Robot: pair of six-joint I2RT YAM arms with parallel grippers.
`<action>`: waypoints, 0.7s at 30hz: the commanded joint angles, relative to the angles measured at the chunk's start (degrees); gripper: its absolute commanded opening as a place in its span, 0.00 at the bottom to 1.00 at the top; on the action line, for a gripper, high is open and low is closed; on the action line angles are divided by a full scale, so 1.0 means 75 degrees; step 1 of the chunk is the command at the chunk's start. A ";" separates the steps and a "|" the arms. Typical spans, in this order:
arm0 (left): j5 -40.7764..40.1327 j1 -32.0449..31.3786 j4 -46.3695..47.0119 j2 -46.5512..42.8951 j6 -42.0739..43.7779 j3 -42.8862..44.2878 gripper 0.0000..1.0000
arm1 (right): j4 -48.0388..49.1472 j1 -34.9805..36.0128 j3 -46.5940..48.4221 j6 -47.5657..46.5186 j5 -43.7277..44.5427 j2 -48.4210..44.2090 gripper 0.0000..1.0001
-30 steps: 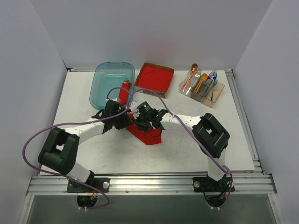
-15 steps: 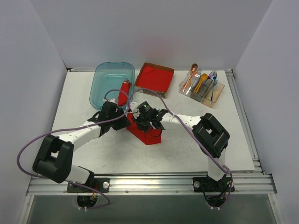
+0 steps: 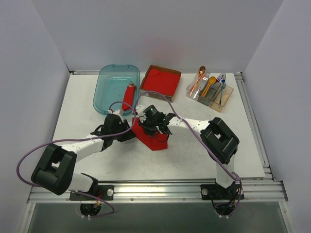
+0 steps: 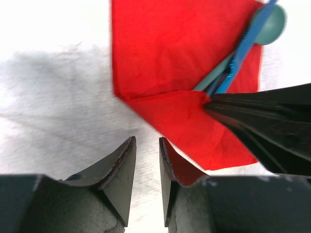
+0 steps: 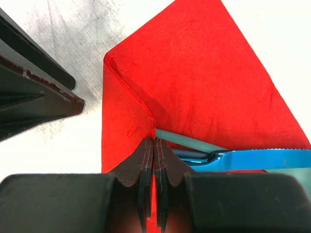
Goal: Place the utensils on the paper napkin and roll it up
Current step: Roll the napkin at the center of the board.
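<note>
Here's the napkin (image 3: pixel 153 141), at mid-table, folded over into a wedge whose long axis runs from far-left to near-right. There's plenty of bare table (image 3: pixel 194 155) on its near and right sides. The far side is tighter, with the bin (image 3: pixel 104 87) at far-left, the boxed red stack (image 3: pixel 160 80) beside it and the cutlery holder (image 3: pixel 210 92) at far-right, all well apart from the sheet.

The right gripper (image 5: pixel 154 141) comes in from the right with its jaws pressed together, pinching the napkin's folded edge. That fold lies over the handles of the utensils (image 4: pixel 241 51).

The teal spoon (image 4: pixel 269 24) and the blue piece (image 5: pixel 262 158) lie side by side, almost parallel, crossing slightly where they go under the fold. Their long axes run diagonally across the sheet. The spoon's bowl pokes out past the napkin's edge on the side away from the left arm.

The left gripper (image 4: pixel 146 141) sits low over bare table just beside the napkin's left corner. Its jaws are a narrow gap apart with nothing between them, and open table lies behind it to the left.
</note>
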 commanded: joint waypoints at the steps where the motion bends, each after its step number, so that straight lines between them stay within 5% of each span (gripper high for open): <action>1: 0.0262 -0.0196 0.1157 -0.0119 0.0148 0.0065 0.34 | -0.0061 -0.0099 0.0069 0.0116 0.0114 -0.0109 0.04; 21: -0.0217 -0.0772 0.1732 0.0642 -0.0027 0.0323 0.25 | -0.0073 -0.0205 0.0174 0.0198 -0.0038 0.0290 0.04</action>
